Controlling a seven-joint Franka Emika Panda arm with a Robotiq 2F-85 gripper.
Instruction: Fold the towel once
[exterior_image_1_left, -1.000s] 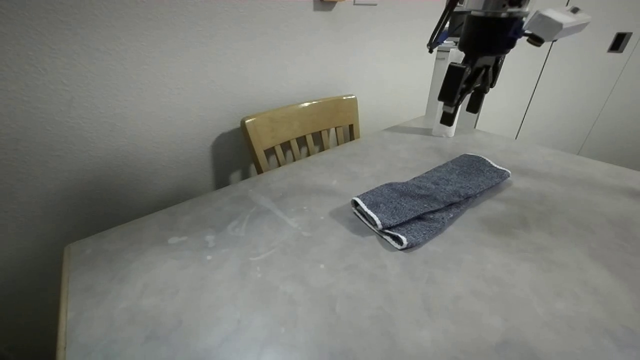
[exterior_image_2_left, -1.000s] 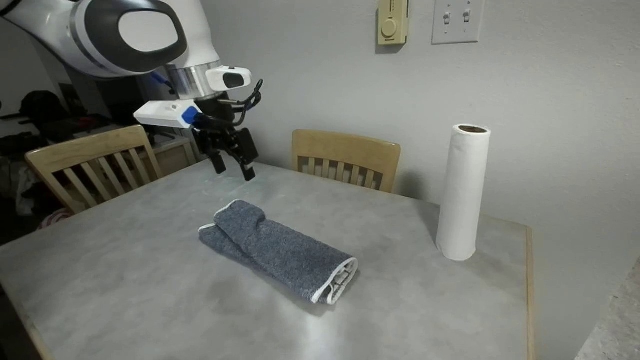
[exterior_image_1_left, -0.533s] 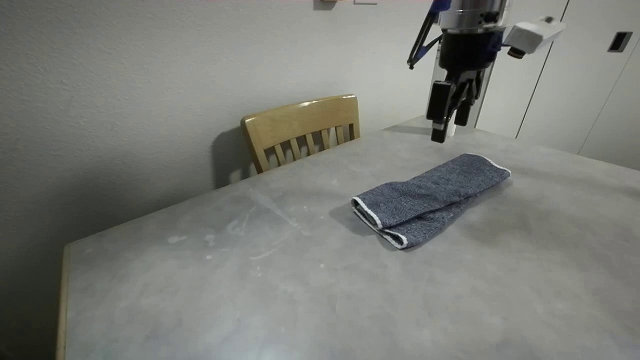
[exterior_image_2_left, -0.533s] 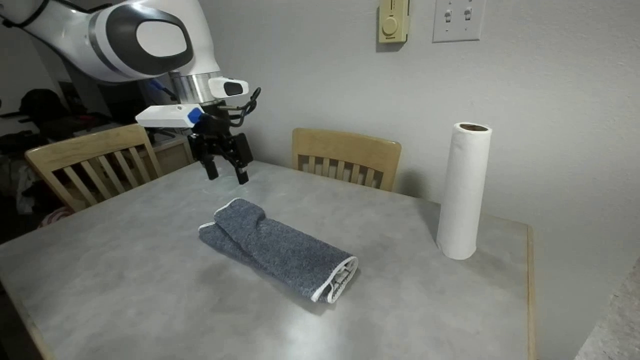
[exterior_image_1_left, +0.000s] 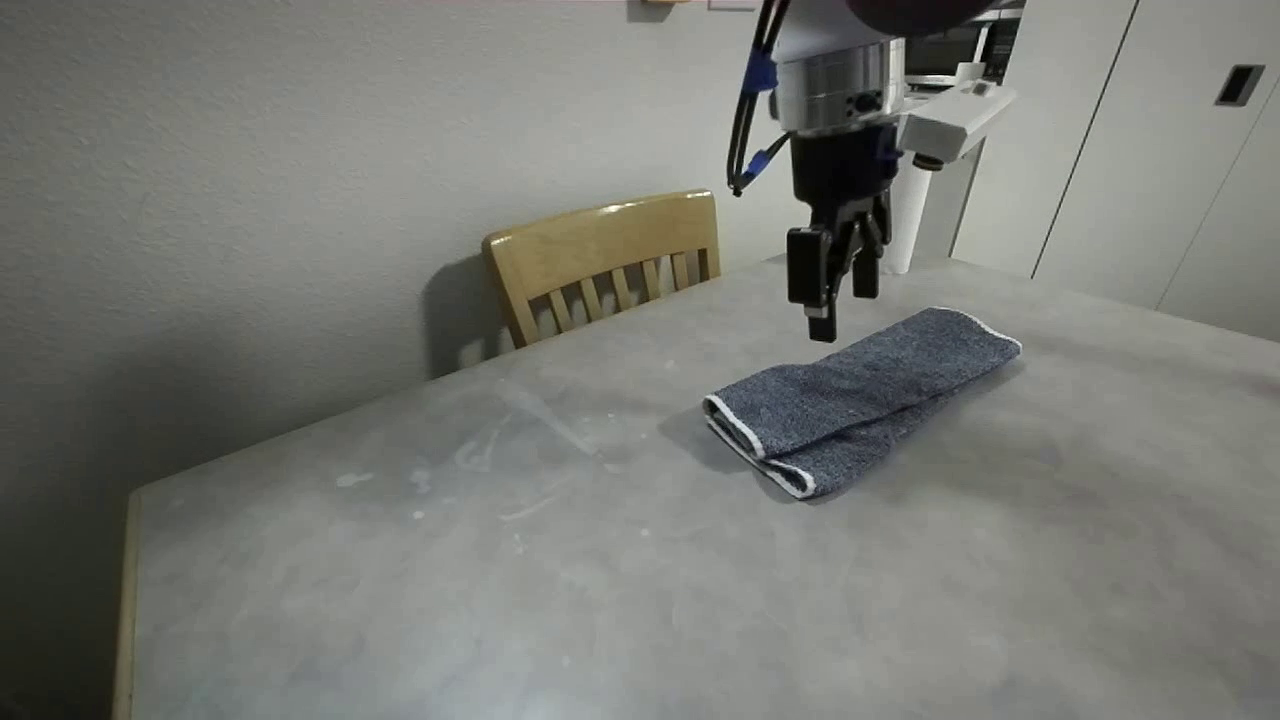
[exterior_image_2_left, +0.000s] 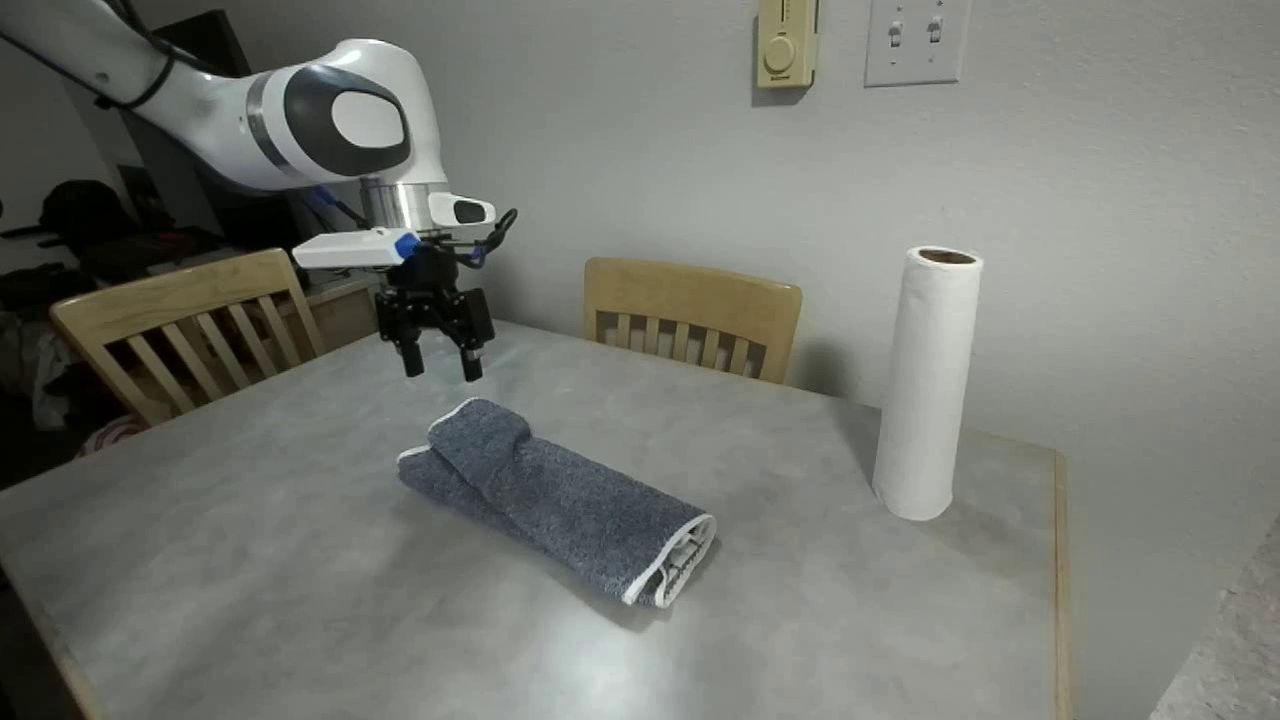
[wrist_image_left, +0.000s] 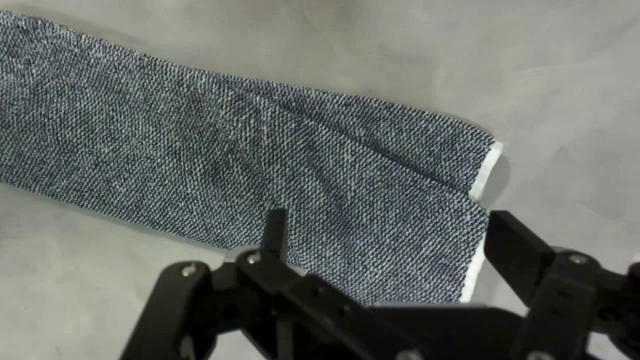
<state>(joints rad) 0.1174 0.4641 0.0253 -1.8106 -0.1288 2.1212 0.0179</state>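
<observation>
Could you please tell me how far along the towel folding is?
Looks done: the towel already lies in folded layers on the table, its pale trim edging offset layers.
In hand: nothing; the pincer stands open, raised clear of the cloth near one end.
Left: if another fold is wanted, probably gripping that end and turning it over; I can't tell whether the existing fold counts.

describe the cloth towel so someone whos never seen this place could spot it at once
Start from the large grey tabletop in an exterior view. On it lies the towel, a blue-grey cloth loosely folded into a long strip. Unlike the upright white paper towel roll, it lies low, with thin white trim at its ends.
</observation>
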